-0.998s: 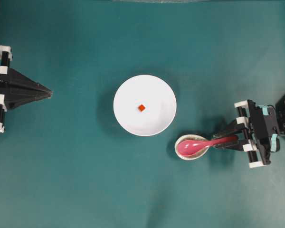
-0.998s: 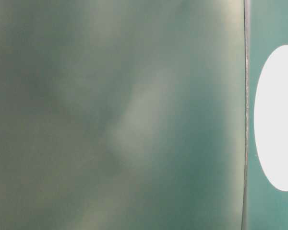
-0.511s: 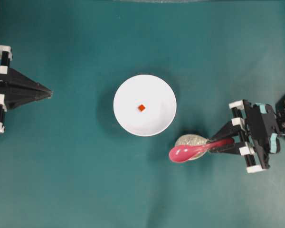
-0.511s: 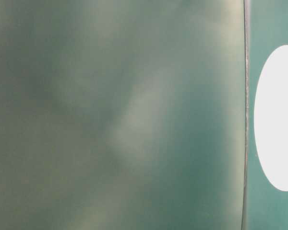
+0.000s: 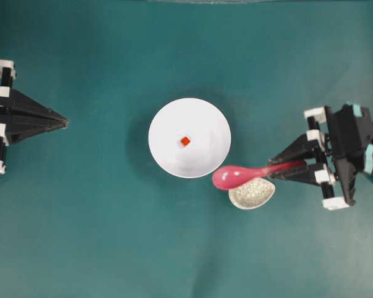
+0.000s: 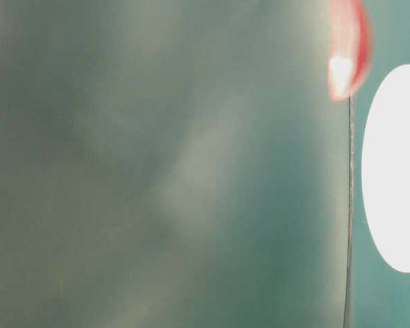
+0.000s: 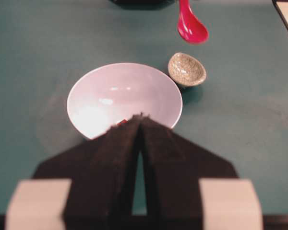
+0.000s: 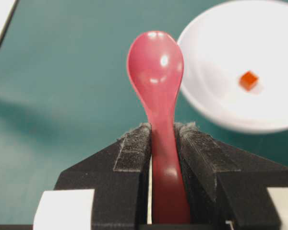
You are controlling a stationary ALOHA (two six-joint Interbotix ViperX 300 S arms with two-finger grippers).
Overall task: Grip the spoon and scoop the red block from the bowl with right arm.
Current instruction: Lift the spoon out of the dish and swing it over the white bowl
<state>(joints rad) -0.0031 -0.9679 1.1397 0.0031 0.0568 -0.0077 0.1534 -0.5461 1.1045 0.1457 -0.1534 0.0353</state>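
My right gripper (image 5: 281, 169) is shut on the handle of the pink spoon (image 5: 233, 176) and holds it in the air. The scoop hangs beside the lower right rim of the white bowl (image 5: 205, 124). The red block (image 5: 185, 141) lies in the middle of the bowl. In the right wrist view the spoon (image 8: 156, 72) points away from my gripper (image 8: 163, 129), with the bowl (image 8: 216, 57) and block (image 8: 248, 80) to its right. My left gripper (image 5: 64, 121) is shut and empty at the far left; in its wrist view its tips (image 7: 141, 116) hide most of the block.
A small speckled cream dish (image 5: 252, 194) stands empty on the green table just below the spoon's scoop; it also shows in the left wrist view (image 7: 187, 70). The table-level view is mostly blur, with the spoon (image 6: 347, 48) and bowl (image 6: 396, 171) at its right edge.
My right gripper has lifted the spoon out of the speckled dish and carried it up and left toward the bowl. The left arm has not moved.
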